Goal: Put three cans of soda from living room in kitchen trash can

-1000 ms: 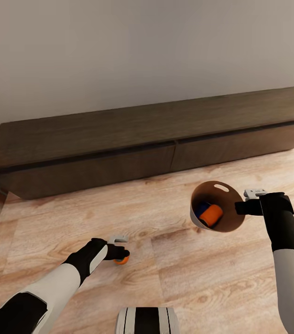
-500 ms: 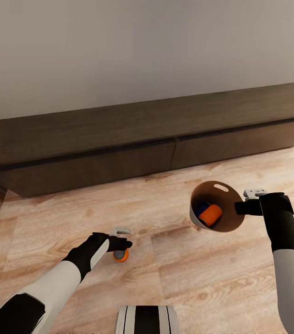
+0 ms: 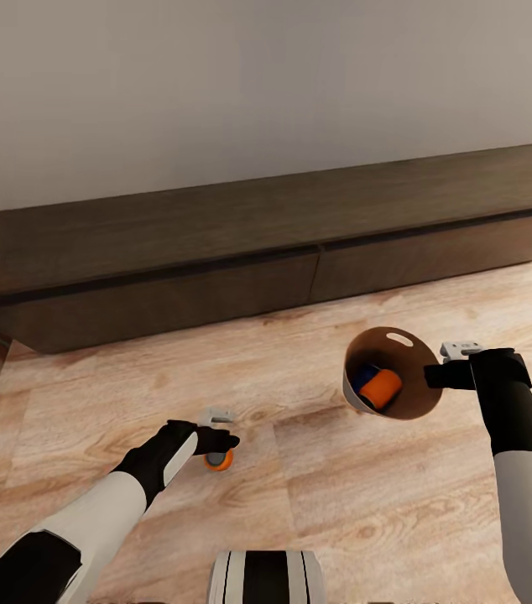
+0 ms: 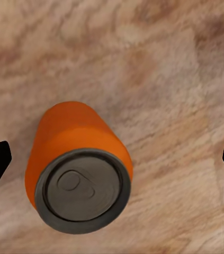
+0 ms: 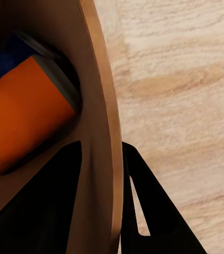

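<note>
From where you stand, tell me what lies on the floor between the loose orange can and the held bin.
Nothing: in the head view, bare wood floor runs from the orange can to the bin.

Three soda cans: one orange can [image 3: 220, 460] on the wood floor [image 3: 367, 503] before the long dark low cabinet [image 3: 266, 243]; one orange can [image 3: 381, 388] and one blue can [image 3: 363, 375] inside one bin [image 3: 417, 403]. Two grippers: left [image 3: 220, 429], right [image 3: 459, 351].
</note>
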Robot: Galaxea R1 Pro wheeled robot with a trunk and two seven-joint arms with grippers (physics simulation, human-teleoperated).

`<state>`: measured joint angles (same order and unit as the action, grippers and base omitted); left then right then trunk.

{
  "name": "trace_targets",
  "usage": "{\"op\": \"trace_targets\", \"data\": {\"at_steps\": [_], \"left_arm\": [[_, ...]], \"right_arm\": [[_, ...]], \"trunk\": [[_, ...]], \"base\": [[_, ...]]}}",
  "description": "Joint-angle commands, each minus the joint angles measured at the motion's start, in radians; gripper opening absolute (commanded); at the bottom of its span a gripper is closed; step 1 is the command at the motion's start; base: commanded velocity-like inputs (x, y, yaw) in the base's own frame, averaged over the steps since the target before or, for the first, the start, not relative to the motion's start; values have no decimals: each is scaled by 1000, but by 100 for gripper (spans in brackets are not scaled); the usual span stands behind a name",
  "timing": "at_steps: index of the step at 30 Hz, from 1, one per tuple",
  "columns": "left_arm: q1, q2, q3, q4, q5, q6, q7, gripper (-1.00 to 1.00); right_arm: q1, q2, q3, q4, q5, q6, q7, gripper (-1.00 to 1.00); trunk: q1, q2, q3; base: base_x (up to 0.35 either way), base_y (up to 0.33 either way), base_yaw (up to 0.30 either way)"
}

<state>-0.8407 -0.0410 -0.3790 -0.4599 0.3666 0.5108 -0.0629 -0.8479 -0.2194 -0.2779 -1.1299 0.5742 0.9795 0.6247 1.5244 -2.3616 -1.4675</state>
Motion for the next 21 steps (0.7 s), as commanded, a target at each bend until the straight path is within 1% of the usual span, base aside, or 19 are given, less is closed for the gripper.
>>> {"op": "trace_targets", "data": {"at_steps": [1,15,21], "left_arm": [[0,0,0,0,0,0,0,100],[0,1,0,4,0,1,0,100],[0,0,0,3,0,0,0,100]], "right_arm": [[0,0,0,0,-14,4,3,-100],[-2,-1,-1,-1,-13,11,3,-100],[-4,-2,-1,-41,-10,17,3,-100]], "trunk": [[0,0,-1],[0,0,-23],[0,0,-32]], "base": [[0,0,0],[0,0,0],[0,0,0]]}}
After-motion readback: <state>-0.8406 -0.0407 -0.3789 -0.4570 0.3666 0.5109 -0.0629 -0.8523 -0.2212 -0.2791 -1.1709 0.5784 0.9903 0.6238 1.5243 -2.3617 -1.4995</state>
